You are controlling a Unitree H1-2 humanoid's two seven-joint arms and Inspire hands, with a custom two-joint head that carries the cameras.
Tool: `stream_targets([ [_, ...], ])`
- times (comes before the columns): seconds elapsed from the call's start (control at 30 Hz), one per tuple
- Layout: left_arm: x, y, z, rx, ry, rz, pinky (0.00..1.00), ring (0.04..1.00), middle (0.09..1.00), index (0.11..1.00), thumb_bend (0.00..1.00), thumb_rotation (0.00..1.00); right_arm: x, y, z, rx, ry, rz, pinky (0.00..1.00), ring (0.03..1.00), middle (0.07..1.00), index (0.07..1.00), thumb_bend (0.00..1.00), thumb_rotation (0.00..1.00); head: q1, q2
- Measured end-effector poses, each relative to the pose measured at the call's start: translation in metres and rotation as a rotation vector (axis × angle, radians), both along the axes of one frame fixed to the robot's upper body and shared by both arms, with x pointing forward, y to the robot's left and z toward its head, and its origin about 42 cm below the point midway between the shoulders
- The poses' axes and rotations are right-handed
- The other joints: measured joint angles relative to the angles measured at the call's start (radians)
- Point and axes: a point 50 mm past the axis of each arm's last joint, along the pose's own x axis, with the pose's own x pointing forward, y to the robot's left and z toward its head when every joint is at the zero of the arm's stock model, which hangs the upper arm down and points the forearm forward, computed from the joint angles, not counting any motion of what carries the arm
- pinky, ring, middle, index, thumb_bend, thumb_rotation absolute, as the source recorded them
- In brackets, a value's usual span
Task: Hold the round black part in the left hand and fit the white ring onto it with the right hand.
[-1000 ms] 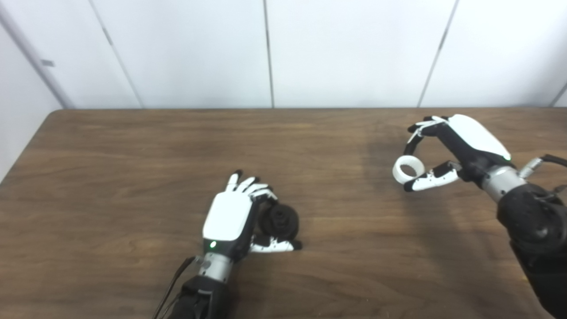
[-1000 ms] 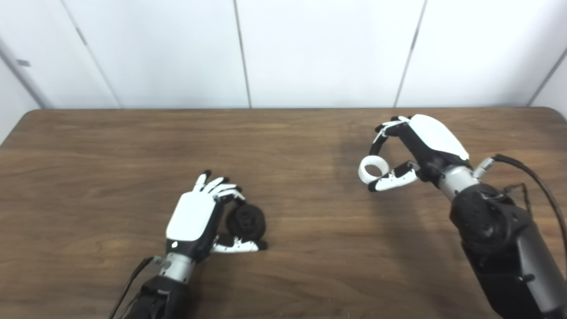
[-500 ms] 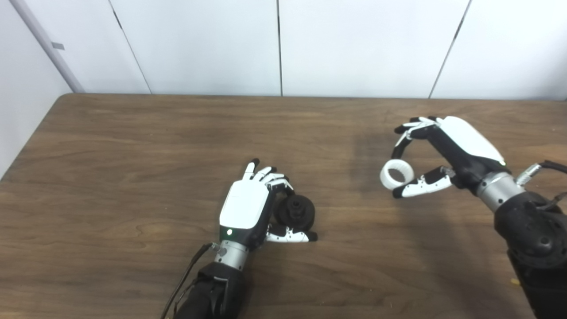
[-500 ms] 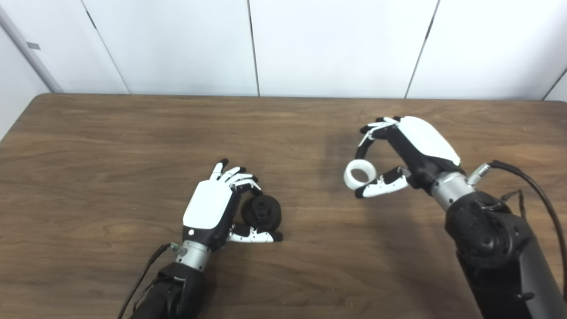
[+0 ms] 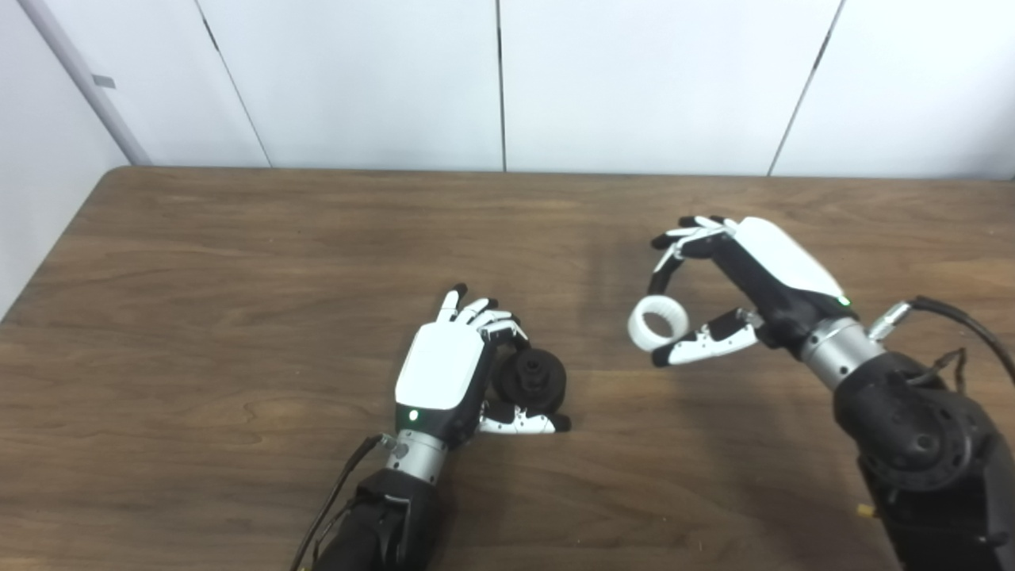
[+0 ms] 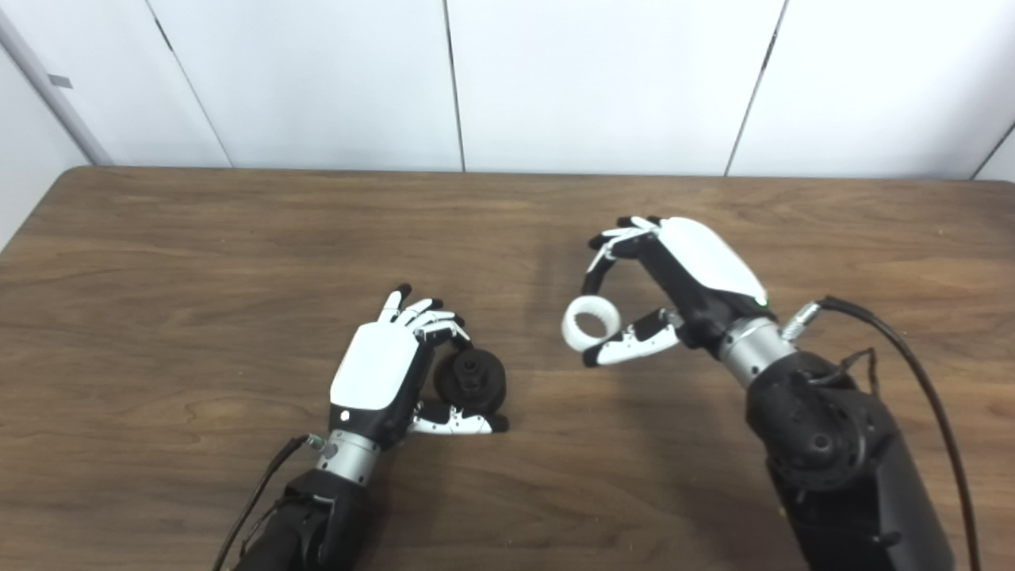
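Observation:
My left hand (image 5: 444,373) rests low over the wooden table (image 5: 238,262) near the middle front, shut on the round black part (image 5: 533,377), which shows to the right of its palm between fingers and thumb. The part has a raised hub facing up and to the right. My right hand (image 5: 745,277) hangs above the table to the right, pinching the white ring (image 5: 658,322) between a fingertip and the thumb. The ring is a short way up and to the right of the black part, apart from it.
White wall panels (image 5: 499,79) stand behind the table's far edge. The table's left edge (image 5: 55,246) runs diagonally at the far left. A black cable (image 5: 959,325) trails from my right forearm.
My right hand has carried the white ring leftward, nearer the black part. The camera shifted early on. My left hand has kept its hold in place.

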Motion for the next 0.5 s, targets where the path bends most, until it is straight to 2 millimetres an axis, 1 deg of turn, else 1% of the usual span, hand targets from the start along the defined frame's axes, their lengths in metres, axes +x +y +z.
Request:
stream_targets([
  [0.27,0.0,0.0,0.0,0.001,0.002,-0.002,1.0,0.86,0.746,0.483,0.53,0.06,-0.002,0.03,0.001,0.014,-0.012,0.077,1.0,0.938,0.814,0.483,0.52,0.13,-0.021,0.0],
  [0.5,0.0,0.0,0.0,0.002,0.0,-0.008,1.0,0.86,0.744,0.483,0.53,0.06,-0.007,0.054,-0.003,0.042,0.002,0.126,1.0,0.944,0.817,0.483,0.52,0.13,-0.029,0.0],
])
